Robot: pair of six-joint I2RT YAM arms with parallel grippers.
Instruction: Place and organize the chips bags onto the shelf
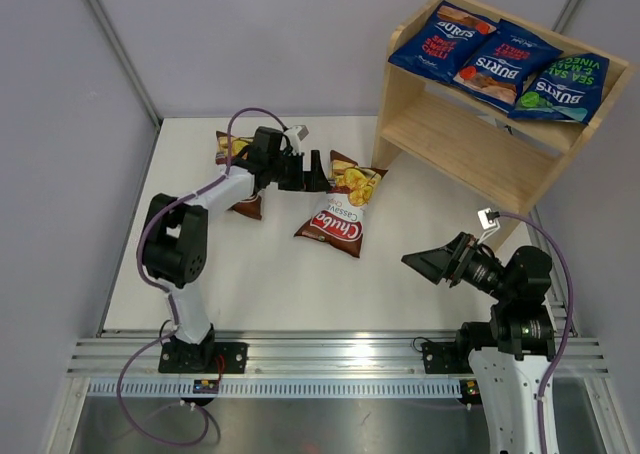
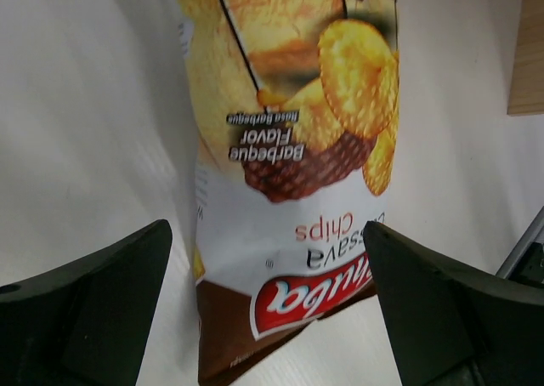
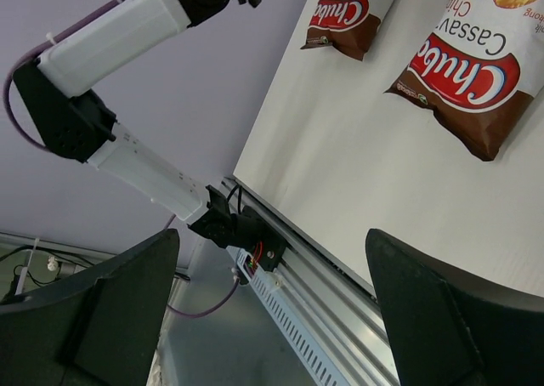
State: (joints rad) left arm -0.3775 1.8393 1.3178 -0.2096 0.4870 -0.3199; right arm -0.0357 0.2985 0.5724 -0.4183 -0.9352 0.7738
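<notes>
While three Burts bags (image 1: 440,39) lie side by side on the top tier of the shelf (image 1: 468,146), upper right of the top view, both Chuba bags are on the table (image 1: 260,274).

- Burts row: two red-accented, then the green-accented bag (image 1: 562,86) furthest right. All lie flat, face up.
- Central Chuba bag (image 1: 342,209): flat on the table at frame centre, red logo end toward the bottom of the frame. It is near the shelf's side panel but apart from it.
- Second Chuba bag (image 1: 232,149): further left, partly hidden under the left arm (image 1: 215,194); only its two ends show.
- Left gripper (image 1: 322,170): over the upper end of the central Chuba bag, jaws spread wide, nothing held. In the left wrist view the bag runs between the two fingers (image 2: 102,301). Contact with the bag: cannot tell.
- Right gripper (image 1: 420,264): lower right of the top view, pointing toward frame left, jaws wide apart and empty, well apart from every bag.
</notes>
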